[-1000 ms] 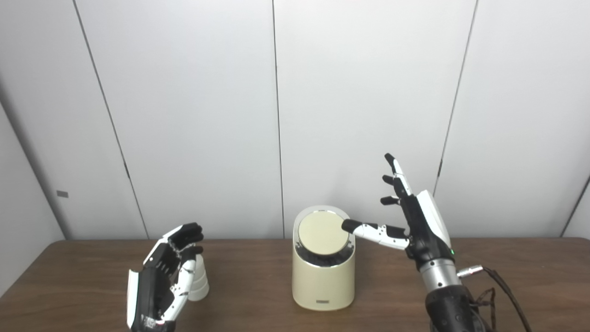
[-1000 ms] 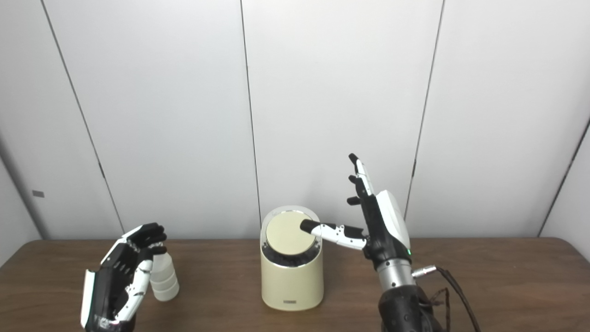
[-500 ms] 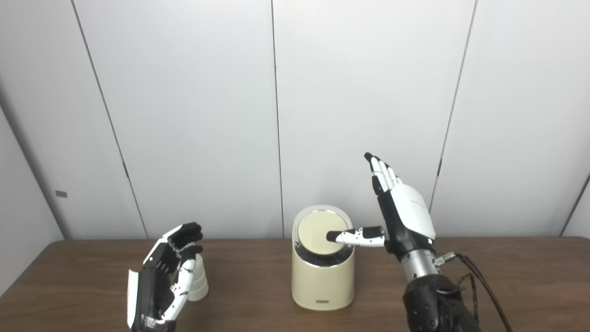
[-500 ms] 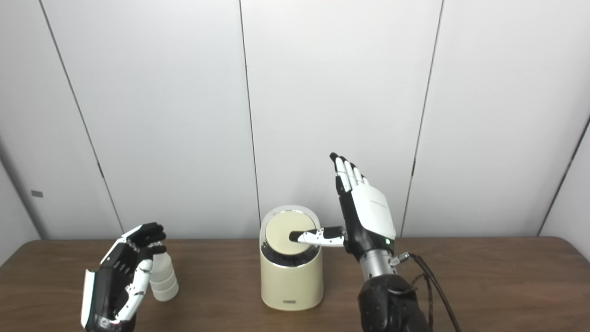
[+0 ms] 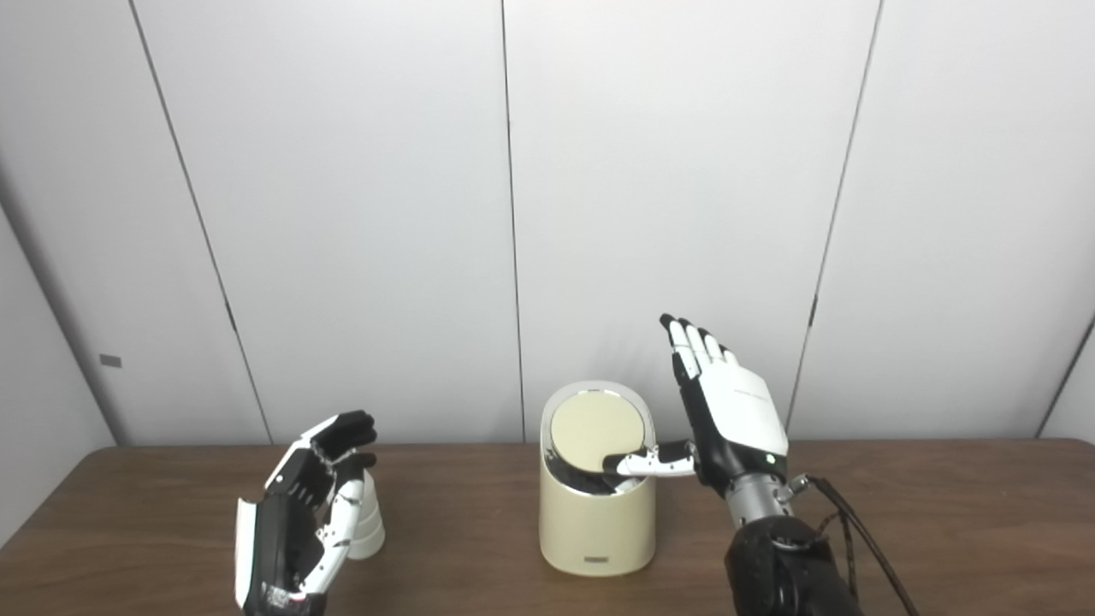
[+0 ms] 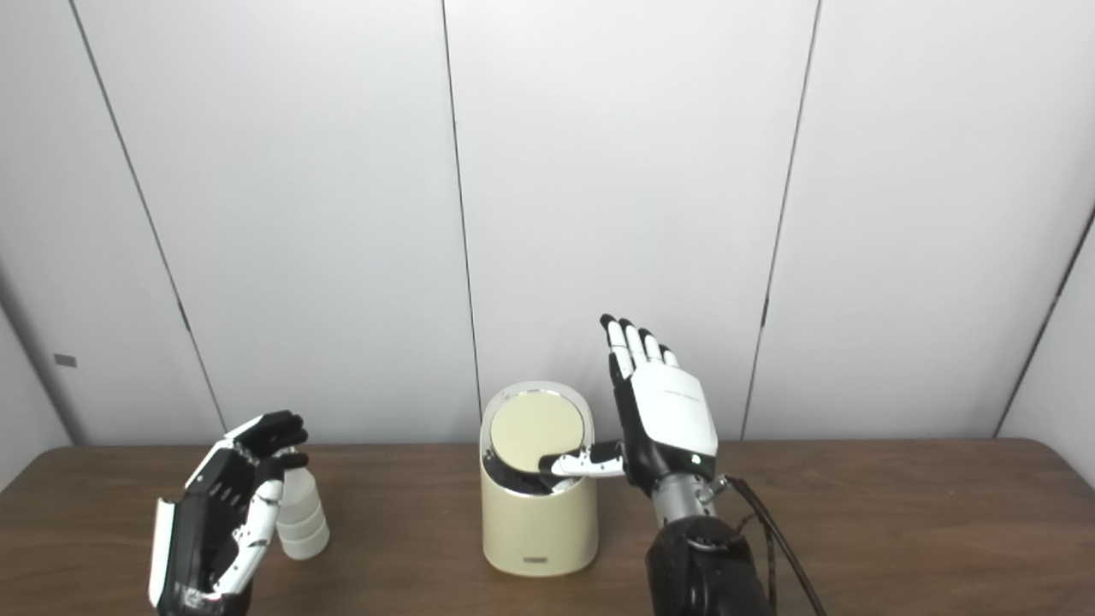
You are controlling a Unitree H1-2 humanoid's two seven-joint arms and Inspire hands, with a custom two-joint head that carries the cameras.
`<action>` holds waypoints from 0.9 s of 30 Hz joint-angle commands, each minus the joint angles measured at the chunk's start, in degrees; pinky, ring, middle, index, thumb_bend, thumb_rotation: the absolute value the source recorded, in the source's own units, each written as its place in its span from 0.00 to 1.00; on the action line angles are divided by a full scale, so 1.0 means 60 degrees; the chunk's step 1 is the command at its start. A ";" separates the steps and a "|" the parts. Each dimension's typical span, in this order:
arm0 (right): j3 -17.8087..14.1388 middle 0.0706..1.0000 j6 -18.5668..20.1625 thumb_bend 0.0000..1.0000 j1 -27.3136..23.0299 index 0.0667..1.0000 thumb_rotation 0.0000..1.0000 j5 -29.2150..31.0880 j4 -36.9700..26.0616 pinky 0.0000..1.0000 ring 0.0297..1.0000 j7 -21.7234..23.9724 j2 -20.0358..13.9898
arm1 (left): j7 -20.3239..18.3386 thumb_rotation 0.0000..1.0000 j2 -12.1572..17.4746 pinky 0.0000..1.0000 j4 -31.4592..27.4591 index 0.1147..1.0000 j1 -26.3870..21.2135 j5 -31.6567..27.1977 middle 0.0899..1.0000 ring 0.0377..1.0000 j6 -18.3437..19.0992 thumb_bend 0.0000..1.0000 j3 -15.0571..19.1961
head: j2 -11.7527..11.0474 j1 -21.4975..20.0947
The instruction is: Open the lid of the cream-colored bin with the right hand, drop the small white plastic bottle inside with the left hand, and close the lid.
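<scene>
The cream-colored bin (image 5: 597, 530) stands on the brown table (image 5: 479, 530) at centre. Its round lid (image 5: 594, 426) is still shut. My right hand (image 5: 727, 419) stands upright just right of the bin, fingers straight and apart, thumb (image 5: 648, 464) pressing on the lid's front right edge. It holds nothing. The small white plastic bottle (image 6: 301, 518) stands upright at the left. My left hand (image 5: 301, 522) is beside it, fingers curled loosely in the air, not closed on it.
White wall panels rise right behind the table's far edge. A black cable (image 5: 864, 539) trails from my right wrist across the table's right side. Bare wood lies between the bottle and the bin.
My right hand has turned its back toward me and sunk lower and leftward. Its thumb slid from the lid's right rim to the front edge. The left hand stays put.
</scene>
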 commanded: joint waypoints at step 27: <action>0.1146 1.00 0.0604 1.00 -0.0916 1.00 0.29 -0.1639 0.0298 1.00 1.00 -0.0157 -0.0172 | 0.0129 0.43 0.0029 0.64 -0.0383 0.69 -0.0342 0.0187 0.71 0.71 -0.0188 0.28 0.0006 | 0.0080 -0.0017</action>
